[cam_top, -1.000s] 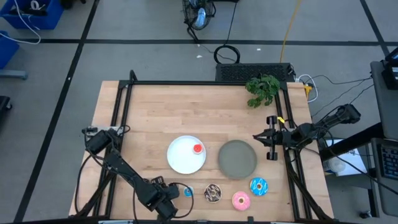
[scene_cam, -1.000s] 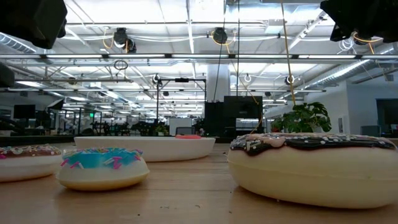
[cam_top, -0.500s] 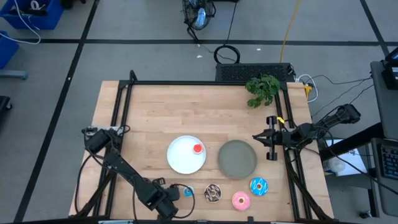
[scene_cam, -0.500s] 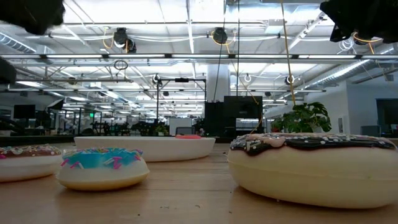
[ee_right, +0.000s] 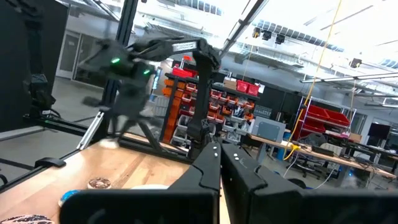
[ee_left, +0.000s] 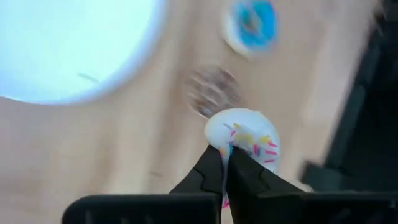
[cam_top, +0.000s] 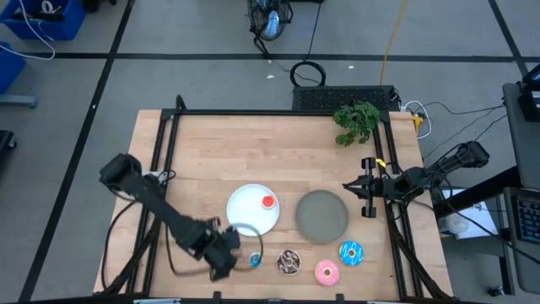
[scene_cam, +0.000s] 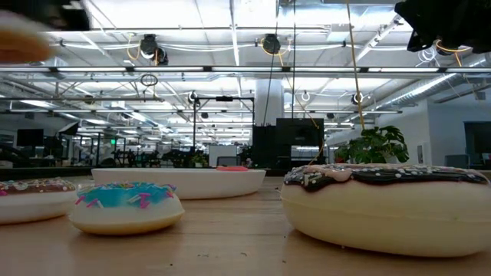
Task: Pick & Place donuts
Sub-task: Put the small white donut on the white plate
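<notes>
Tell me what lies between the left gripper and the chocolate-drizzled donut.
The tiny blue donut, seen in the high view, lies between the left gripper, shut on a pale sprinkled donut, and the chocolate-drizzled donut.

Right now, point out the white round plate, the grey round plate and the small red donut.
white round plate (cam_top: 245, 215): high view, bare left part.
grey round plate (cam_top: 321, 214): high view, centre.
small red donut (cam_top: 268, 202): high view, its ring, on the white plate.

No text, label, brand, number or sign could be read in any view, neither on the tabletop (cam_top: 211, 160) nor on the shelves and bins of the room behind it.
</notes>
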You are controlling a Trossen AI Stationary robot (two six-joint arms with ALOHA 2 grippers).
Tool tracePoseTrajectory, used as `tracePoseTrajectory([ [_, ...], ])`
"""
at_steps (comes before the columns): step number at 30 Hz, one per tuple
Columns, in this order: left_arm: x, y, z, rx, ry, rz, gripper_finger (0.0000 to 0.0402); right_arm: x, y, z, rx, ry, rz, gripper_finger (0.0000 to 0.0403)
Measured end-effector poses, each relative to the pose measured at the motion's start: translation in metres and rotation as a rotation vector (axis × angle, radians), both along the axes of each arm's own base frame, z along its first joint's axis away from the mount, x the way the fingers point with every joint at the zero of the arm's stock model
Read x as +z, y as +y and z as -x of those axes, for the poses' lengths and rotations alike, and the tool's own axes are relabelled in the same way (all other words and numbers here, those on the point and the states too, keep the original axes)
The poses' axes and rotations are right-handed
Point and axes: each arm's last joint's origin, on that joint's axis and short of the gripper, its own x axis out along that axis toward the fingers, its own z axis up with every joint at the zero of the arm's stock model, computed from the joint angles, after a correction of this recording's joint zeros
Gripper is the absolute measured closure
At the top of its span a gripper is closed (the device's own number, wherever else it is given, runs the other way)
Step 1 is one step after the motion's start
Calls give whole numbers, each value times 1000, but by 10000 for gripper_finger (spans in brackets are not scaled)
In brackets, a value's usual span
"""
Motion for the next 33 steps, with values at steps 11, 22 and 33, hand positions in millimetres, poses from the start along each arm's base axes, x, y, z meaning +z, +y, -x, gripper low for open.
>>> tracePoseTrajectory([
  [11,4,99,-41,105,-14,-197,392,0,0,0,-1,0,2,403],
  [22,-76,144,-84,-5,202,-159,341,0,0,0,-1,0,3,403],
  [33,-66,151,-83,27,170,-163,137,0,0,0,-2,0,8,403],
])
